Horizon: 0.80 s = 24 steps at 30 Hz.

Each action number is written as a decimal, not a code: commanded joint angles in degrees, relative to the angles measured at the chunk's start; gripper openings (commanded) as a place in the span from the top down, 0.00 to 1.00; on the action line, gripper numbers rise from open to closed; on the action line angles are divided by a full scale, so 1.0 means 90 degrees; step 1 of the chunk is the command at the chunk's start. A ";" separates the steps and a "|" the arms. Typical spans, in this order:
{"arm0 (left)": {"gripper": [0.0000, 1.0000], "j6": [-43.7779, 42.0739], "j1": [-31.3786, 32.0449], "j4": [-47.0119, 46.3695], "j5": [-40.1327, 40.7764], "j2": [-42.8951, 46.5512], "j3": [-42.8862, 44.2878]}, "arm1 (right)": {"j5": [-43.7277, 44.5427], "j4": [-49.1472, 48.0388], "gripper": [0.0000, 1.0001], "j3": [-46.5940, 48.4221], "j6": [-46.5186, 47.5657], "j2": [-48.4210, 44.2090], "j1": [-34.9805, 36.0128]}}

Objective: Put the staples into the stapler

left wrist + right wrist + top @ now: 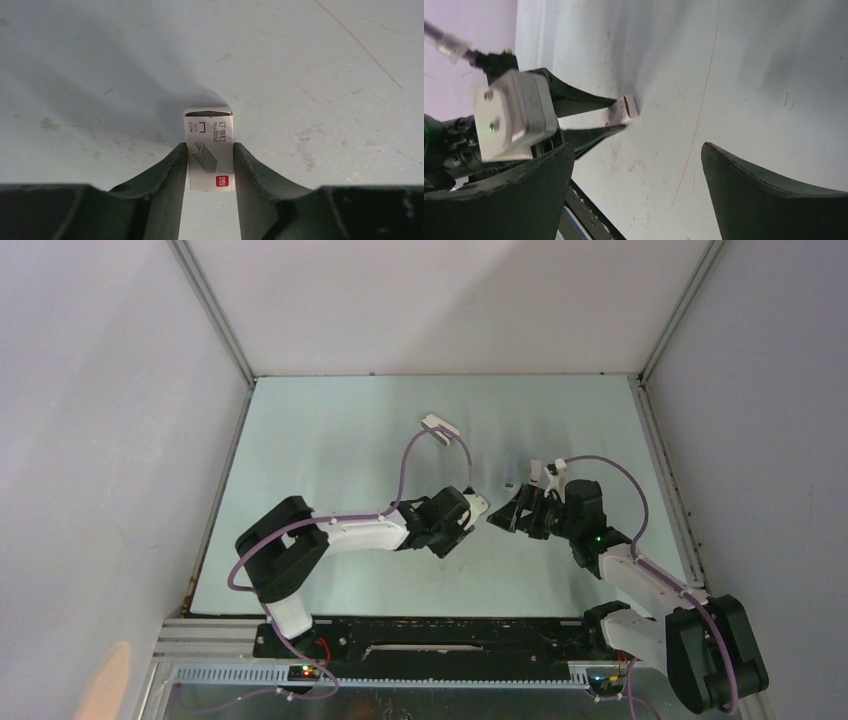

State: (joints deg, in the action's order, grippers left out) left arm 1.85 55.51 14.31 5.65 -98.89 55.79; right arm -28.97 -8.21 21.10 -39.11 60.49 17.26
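Left jaws clamped on white box sleeve [209, 150], right jaws wide apart.

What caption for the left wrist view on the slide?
Left gripper closed on the sides of a small white staple box with a red mark.

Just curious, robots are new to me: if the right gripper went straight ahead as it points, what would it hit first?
Probably the small white box held by the left gripper, though depth is unclear.
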 commanded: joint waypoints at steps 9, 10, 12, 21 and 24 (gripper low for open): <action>0.34 -0.0195 0.0093 -0.0385 0.0101 0.0489 -0.0386 | -0.1075 -0.2783 0.12 -0.0002 -0.0796 0.2194 0.0014; 0.34 -0.0180 0.0092 -0.0442 0.0088 0.0553 -0.0447 | -0.1148 -0.2995 0.14 0.0016 -0.0872 0.2401 0.0043; 0.33 -0.0166 0.0092 -0.0568 0.0039 0.0662 -0.0583 | -0.1252 -0.3410 0.16 0.0059 -0.1038 0.2779 0.0150; 0.43 -0.0193 0.0092 -0.0669 -0.0052 0.0611 -0.0708 | -0.1535 -0.4530 0.27 0.0508 -0.1457 0.4116 0.0732; 0.48 -0.0195 0.0092 -0.0679 -0.0061 0.0582 -0.0706 | -0.1671 -0.4840 0.31 0.0601 -0.1575 0.4437 0.0774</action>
State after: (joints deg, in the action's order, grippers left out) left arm 0.99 56.45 9.89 5.48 -94.91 49.80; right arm -41.43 -43.40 24.29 -51.03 97.56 23.75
